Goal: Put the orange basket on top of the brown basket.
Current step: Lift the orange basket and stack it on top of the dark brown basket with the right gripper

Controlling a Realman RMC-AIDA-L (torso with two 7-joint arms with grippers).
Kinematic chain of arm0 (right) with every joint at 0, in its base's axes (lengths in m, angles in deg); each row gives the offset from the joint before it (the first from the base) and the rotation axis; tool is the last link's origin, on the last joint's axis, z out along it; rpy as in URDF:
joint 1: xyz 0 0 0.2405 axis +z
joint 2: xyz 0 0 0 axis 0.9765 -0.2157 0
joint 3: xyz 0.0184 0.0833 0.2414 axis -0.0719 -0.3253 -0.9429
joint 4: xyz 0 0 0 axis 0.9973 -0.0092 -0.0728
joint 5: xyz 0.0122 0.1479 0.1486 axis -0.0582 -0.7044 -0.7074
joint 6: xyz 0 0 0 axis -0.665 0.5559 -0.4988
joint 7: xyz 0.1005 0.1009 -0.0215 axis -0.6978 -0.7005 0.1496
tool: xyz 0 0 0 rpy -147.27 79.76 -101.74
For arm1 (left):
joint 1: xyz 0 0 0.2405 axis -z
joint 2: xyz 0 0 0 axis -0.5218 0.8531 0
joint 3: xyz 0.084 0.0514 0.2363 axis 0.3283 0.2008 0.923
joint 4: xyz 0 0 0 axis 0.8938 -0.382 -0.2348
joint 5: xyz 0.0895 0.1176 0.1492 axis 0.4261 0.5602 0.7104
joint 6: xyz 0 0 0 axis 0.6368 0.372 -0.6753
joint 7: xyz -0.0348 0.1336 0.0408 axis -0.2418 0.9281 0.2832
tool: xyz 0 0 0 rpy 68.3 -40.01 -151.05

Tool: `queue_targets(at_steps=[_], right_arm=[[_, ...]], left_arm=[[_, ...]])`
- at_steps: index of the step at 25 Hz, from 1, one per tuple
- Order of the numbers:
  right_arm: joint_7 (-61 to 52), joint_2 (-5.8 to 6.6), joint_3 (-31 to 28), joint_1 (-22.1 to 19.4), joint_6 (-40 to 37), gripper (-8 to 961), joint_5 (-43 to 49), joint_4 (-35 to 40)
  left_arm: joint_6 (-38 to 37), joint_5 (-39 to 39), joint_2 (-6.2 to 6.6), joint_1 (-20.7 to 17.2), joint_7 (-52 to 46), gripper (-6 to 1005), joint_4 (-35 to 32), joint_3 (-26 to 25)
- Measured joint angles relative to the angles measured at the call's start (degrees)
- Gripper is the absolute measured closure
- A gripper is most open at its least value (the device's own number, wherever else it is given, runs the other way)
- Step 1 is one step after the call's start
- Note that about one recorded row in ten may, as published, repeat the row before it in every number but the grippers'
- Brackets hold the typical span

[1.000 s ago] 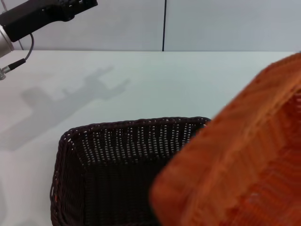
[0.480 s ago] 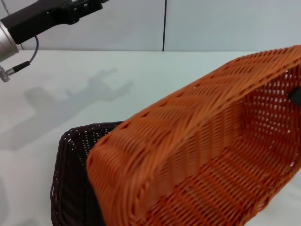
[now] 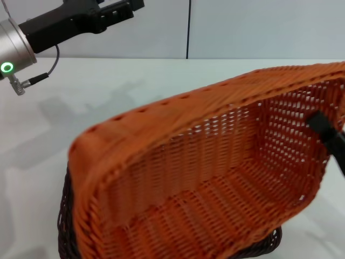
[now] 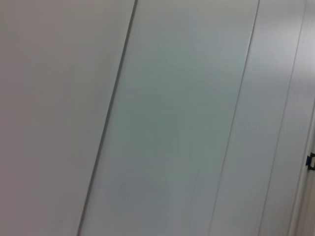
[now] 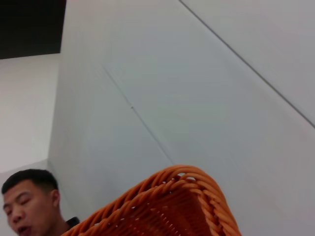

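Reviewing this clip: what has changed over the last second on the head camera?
The orange basket swung leftward from the right edge of view, and now tilts over the brown basket, hiding most of it. The right claw holds its right end. The left claw, raised far left, edged further into view. The brown basket stayed put on the table.

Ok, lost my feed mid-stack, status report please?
Right gripper at the orange basket right end wall, grip unclear. Basket tilted, over the brown basket, not seated. Left gripper parked high, away. Nothing in the way.
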Motion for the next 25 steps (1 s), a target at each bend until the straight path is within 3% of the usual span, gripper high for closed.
queue_targets(at_steps=[7,25], right_arm=[[7.7,-0.33,-0.3,-1.2,5.6,797,0.0,-7.6],[11.5,-0.38,-0.6,-2.8,14.4,795,0.5,-14.7]], left_arm=[[-0.1,0.0,0.31,0.5,0.1,157,-1.0,0.2],[-1.2,1.4,-0.03,2.1,0.2,157,-3.1,1.0]])
